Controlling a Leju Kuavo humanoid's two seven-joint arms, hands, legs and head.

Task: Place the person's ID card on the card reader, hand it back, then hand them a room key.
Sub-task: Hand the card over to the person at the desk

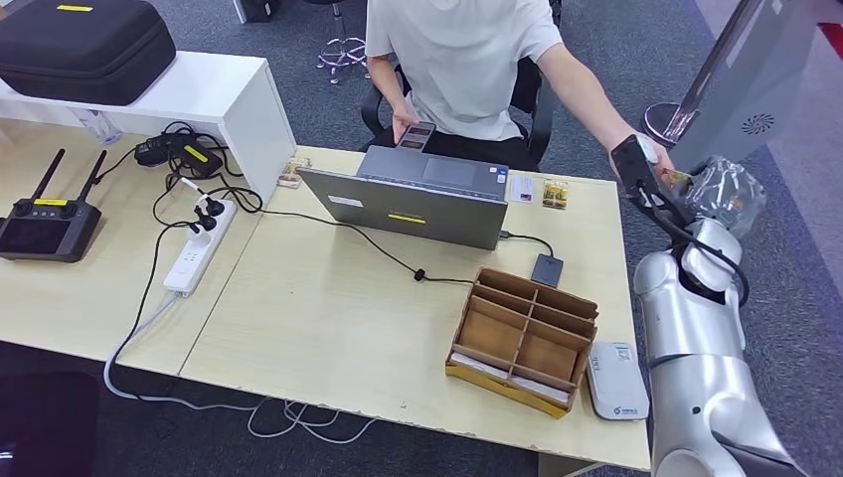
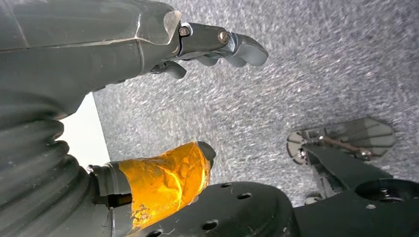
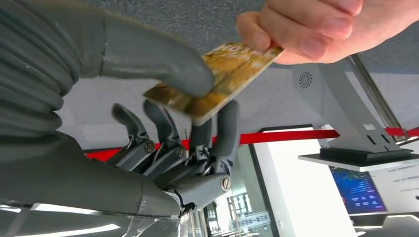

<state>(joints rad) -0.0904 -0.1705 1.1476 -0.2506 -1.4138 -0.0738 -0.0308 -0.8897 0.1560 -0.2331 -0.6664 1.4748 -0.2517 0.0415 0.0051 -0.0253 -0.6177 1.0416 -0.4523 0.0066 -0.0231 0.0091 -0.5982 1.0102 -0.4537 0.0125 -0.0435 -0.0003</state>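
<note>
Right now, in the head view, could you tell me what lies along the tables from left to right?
Black controller → white power strip → grey laptop → wooden organizer → white card reader → right hand.

A glossy golden-yellow printed room key card (image 3: pixel 220 79), tilted, sits in the upper centre of the right wrist view; the white card reader (image 1: pixel 615 382) lies flat at the head view's lower right.
</note>
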